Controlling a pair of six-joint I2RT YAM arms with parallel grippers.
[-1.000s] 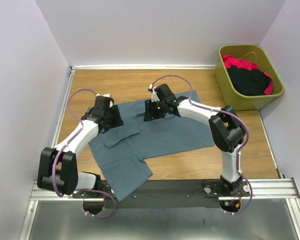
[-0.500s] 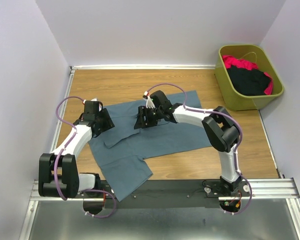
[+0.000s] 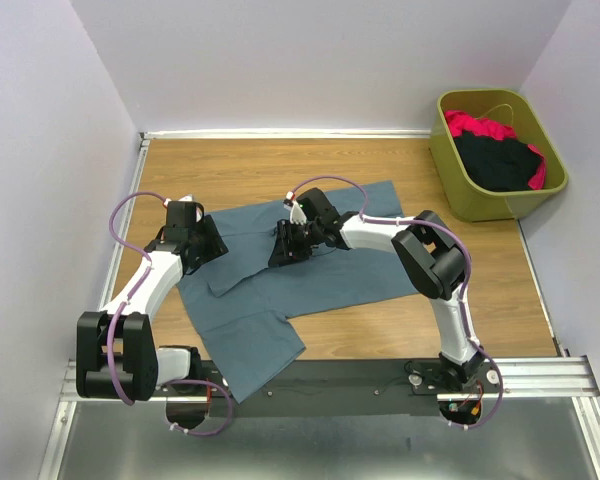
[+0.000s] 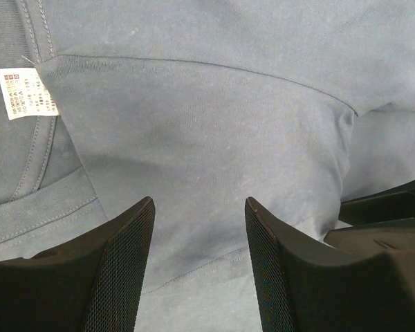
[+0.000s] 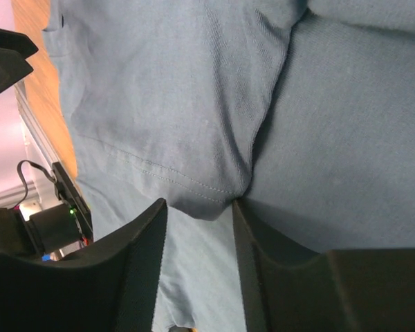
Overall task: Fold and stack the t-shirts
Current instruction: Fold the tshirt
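- The slate-blue t-shirt (image 3: 345, 272) lies spread on the wooden table (image 3: 270, 160), its near-left part hanging over the table's front edge. A black shirt (image 3: 495, 160) and a red-pink shirt (image 3: 475, 125) wait in the olive-green bin (image 3: 448, 165) at the far right.
- The step in hand looks like taking hold for a fold. To do it well, both grippers should pinch only the layer meant to turn over and close at matching points along the same edge.
- They should then lift together, so that the crease runs straight and the cloth below does not drag.
- The overhanging part is best drawn back onto the table first, or it may pull the fold askew.
- The left gripper (image 3: 194, 244) is low over the shirt's left side near the collar, its arm bent and reaching forward. Its fingers (image 4: 121, 273) are spread and hold nothing. The white neck label (image 4: 28, 93) shows just beyond them.
- The right gripper (image 3: 286, 245) reaches well across to the shirt's middle, its arm stretched leftward. Its fingers (image 5: 135, 270) are apart, and a hemmed fold (image 5: 207, 197) sits at the mouth of the gap, seemingly not yet pinched.
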